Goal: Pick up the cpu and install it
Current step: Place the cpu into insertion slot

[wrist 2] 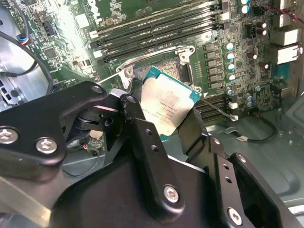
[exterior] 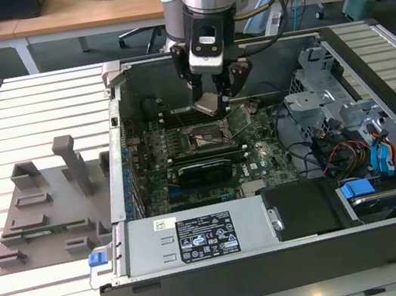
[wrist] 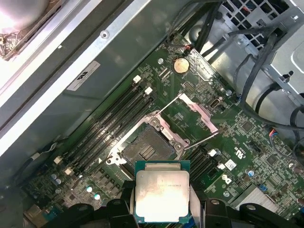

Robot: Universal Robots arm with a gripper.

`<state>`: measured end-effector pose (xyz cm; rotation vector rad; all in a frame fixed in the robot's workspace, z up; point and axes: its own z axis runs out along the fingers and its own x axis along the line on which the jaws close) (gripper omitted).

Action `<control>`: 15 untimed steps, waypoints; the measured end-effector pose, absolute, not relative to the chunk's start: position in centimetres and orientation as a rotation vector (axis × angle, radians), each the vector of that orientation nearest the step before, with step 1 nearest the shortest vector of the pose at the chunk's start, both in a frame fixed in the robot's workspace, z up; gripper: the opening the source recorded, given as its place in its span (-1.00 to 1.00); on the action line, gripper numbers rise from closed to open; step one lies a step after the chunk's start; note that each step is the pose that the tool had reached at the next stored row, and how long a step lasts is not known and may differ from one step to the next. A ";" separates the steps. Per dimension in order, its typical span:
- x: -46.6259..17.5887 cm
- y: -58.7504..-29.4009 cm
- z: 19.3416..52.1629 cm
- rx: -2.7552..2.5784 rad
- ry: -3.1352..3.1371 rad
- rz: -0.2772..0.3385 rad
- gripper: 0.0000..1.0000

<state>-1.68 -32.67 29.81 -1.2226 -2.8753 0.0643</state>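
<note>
Exterior view, read from the exterior view's left.

- The slatted table (exterior: 22, 110) carries a grey fixture plate (exterior: 48, 213) at 9 o'clock of the computer case (exterior: 282, 275). Its slots and posts look like staging places for parts.
- The case lies on its side with the cover off, so the motherboard (exterior: 182, 147) faces up and the arm can reach in from above. The power supply (exterior: 199, 240) sits at 6 o'clock of the board.
- The gripper (exterior: 214, 98) is inside the case. Its fingers (wrist 2: 137, 128) are clamped on two opposite edges of the cpu (wrist 2: 165, 107).
- In both wrist views the silver lid of the cpu (wrist: 163, 197) faces the camera. My judgement is that the edge grip keeps the contact side untouched.
- The chip hangs tilted in the air, just above the socket (wrist: 147, 148) at roughly 6 o'clock of the gripper. It is clear of the socket and not seated.
- The socket is empty. Its load plate (wrist: 197, 111) is swung open toward 3 o'clock, so the way down looks free.
- The drive cage (exterior: 328, 102) stands at 3 o'clock of the board, with blue tabs (exterior: 358, 187) near it.

Writing:
- A black label (exterior: 206, 236) on the power supply carries dense print and marks.
- There is a white sticker (wrist: 83, 75) on the case wall.
- The cpu lid has fine print, and the board has silkscreen marks.
- None of this is transcribed.
</note>
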 end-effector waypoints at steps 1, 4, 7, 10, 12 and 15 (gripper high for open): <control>-1.7 -32.7 29.8 -1.231 -2.872 0.064 0.09; -1.7 -32.7 29.8 -1.255 -2.861 0.064 0.09; -1.7 -32.7 29.8 -1.294 -2.843 0.064 0.09; -1.7 -32.7 29.8 -1.319 -2.831 0.063 0.09; -1.7 -32.7 29.8 -1.335 -2.823 0.063 0.09; -1.7 -32.7 29.8 -1.362 -2.810 0.063 0.09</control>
